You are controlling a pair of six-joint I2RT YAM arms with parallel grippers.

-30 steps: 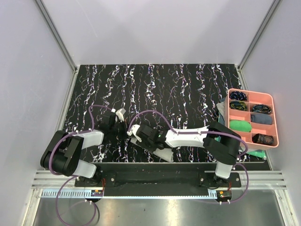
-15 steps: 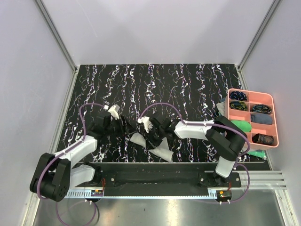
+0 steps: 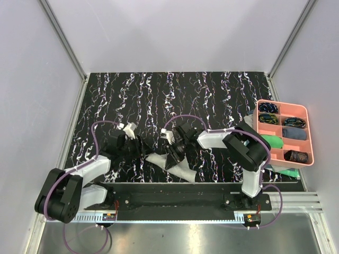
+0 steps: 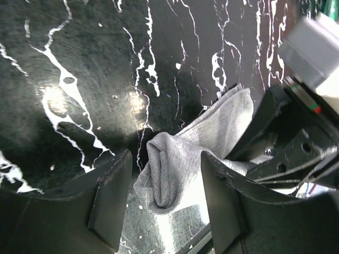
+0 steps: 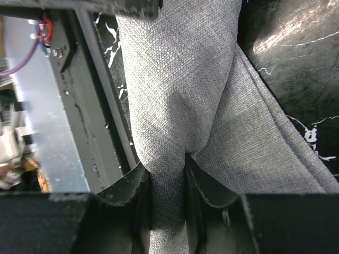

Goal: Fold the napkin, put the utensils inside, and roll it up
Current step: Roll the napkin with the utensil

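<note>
The napkin (image 3: pixel 177 168) lies as a narrow light grey bundle near the table's front edge, between my two arms. My left gripper (image 3: pixel 139 147) is open at its left end. In the left wrist view the rolled end of the napkin (image 4: pixel 172 172) sits between the spread fingers (image 4: pixel 108 203) without touching them, gripper (image 4: pixel 167 206). My right gripper (image 3: pixel 172 153) is shut on a pinched fold of the napkin (image 5: pixel 180 90), which is squeezed between the pads, gripper (image 5: pixel 167 203). The utensils are out of view.
A pink tray (image 3: pixel 282 102) with several compartments of dark folded cloths and one green cloth (image 3: pixel 270 141) stands at the right edge. A teal item (image 3: pixel 289 172) lies just below it. The black mounting rail (image 3: pixel 175 197) runs close in front of the napkin; the metal frame (image 5: pixel 79 106) borders it in the right wrist view.
My left gripper has opened at the napkin's end. My right gripper has closed further on a fold.
</note>
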